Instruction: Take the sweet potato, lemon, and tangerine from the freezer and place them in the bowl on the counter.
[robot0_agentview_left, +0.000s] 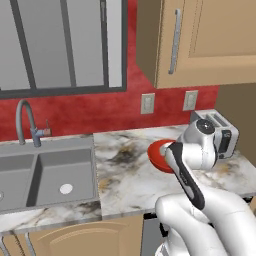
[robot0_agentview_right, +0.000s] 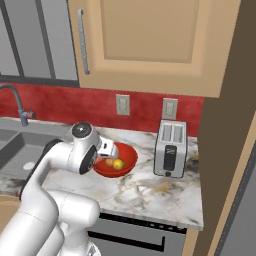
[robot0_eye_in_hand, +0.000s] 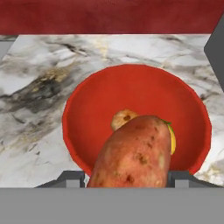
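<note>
- Reddish-brown sweet potato (robot0_eye_in_hand: 135, 153), a rough, speckled, oblong lump, sits between the two dark fingers (robot0_eye_in_hand: 70, 178) in the hand view; fingers narrow and clamped on it, one tip showing either side of its base.
- It hangs over the glossy red round bowl (robot0_eye_in_hand: 100, 96), long axis pointing into the bowl's middle — judged as positioned for a drop inside the rim, not beside it.
- Bowl is wide, shallow and smooth-walled with a shiny plastic or ceramic look; it stands on the white-grey marble bench (robot0_agentview_right: 150, 192) with brown and dark veins, just left of a boxy silver toaster (robot0_agentview_right: 170, 148).
- Already lying in the bowl: a small bright yellow lemon (robot0_agentview_right: 118, 164), and touching it a small dull orange round fruit (robot0_agentview_right: 109, 162), probably the tangerine, though paler than expected. In the hand view the lemon peeks out as a yellow edge behind the potato.
- White arm's wrist (robot0_agentview_left: 200, 145) covers part of the bowl in the left base view; gripper (robot0_agentview_right: 107, 150) sits at the bowl's left rim in the right base view.
- Judgement: last of three items, so the task is nearly done; next move needs only release. Risk: the long lump lands on the round fruit and rolls one toward the rim.
- Grey steel sink (robot0_agentview_left: 47, 172) and curved tap lie well apart to the left, not involved.
</note>
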